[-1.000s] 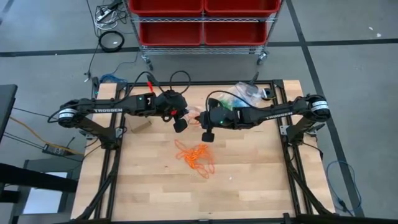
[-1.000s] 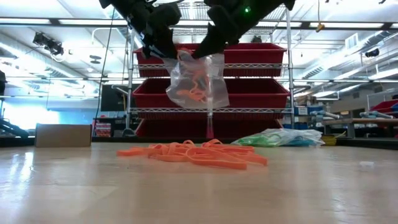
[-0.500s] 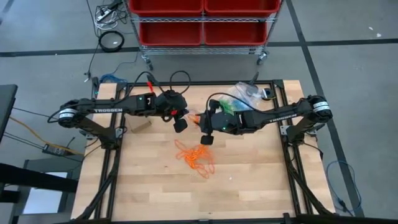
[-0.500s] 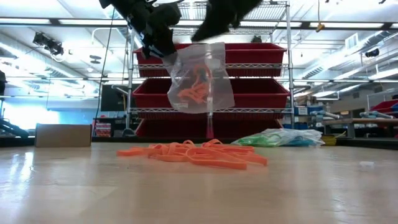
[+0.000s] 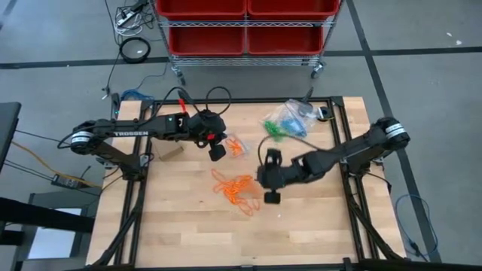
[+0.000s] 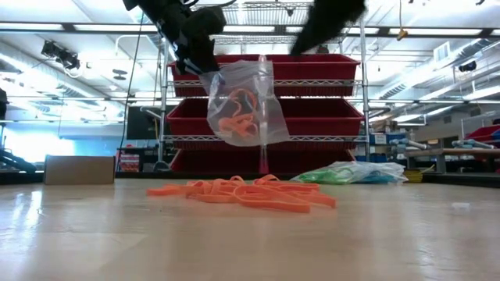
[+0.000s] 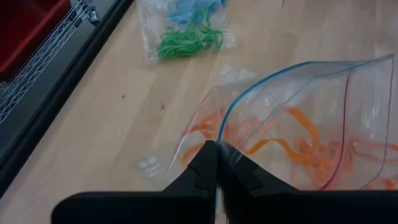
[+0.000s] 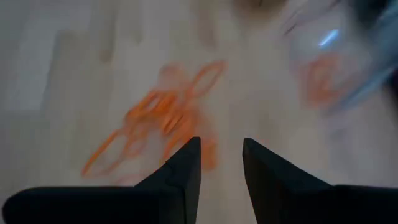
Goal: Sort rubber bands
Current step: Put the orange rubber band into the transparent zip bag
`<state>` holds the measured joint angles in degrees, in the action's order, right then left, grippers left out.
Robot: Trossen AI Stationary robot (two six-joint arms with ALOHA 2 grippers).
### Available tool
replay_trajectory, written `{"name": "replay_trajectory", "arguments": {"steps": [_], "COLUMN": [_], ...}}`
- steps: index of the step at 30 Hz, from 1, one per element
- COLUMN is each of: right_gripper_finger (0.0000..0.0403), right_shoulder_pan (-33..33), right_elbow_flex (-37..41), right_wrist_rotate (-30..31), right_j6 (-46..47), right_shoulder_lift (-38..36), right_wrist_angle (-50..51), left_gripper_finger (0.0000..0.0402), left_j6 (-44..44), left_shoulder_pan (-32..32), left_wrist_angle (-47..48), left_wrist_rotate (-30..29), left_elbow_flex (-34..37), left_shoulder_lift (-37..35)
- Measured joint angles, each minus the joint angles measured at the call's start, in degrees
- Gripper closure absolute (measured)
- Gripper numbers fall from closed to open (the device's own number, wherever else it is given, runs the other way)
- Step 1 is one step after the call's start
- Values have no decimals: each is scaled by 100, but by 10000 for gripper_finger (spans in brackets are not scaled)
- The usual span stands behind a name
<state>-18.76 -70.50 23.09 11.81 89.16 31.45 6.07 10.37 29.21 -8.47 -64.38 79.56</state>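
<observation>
The left gripper [image 5: 218,151] held a clear bag [image 6: 241,105] of orange rubber bands [image 6: 234,113] aloft, fingers clamped on its rim. The right gripper [image 5: 270,198], fingers apart, hovered beside the orange pile [image 5: 237,190] on the table [image 5: 181,218].

You looked straight down on the whole worktop [image 5: 196,226] from above. Your low camera sat level at its surface, facing the red shelves [image 6: 312,117]. Both caught the orange bands [image 5: 237,188].

Loose rubber bands [image 5: 236,190] sit mid-table [image 5: 181,226]. A bag [image 6: 241,101] with some bands inside hangs above them from the left gripper [image 5: 218,152]. Right gripper [image 5: 271,197] is just right of the pile. Another filled bag [image 5: 288,120] lies at the back right.
</observation>
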Motion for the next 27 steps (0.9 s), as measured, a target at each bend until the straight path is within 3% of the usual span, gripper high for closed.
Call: {"name": "replay_trajectory", "arguments": {"steps": [6, 12, 19, 24, 27], "right_gripper_finger": [300, 300, 300, 300, 327], "right_shoulder_pan": [-168, 192, 400, 387, 387], "right_elbow_flex": [1559, 2662, 2926, 2784, 2654], "right_wrist_rotate": [-221, -355, -976, -838, -815], "right_j6": [648, 1069, 1069, 1095, 1174], "right_shoulder_lift": [318, 432, 1015, 1659, 1794], "right_wrist_angle": [-1759, -3440, -4094, -4627, -4648], "left_gripper_finger": [385, 385, 385, 385, 385], "left_j6": [0, -2, -3, -4, -4], "left_shoulder_pan": [-2, 0, -2, -2, -2], "left_wrist_angle": [-9, -97, -153, -140, -135], "left_wrist_rotate": [-2, -4, -4, -3, -2], "left_elbow_flex": [0, -5, -7, -7, -7], "left_shoulder_lift": [0, 1, 0, 0, -1]}}
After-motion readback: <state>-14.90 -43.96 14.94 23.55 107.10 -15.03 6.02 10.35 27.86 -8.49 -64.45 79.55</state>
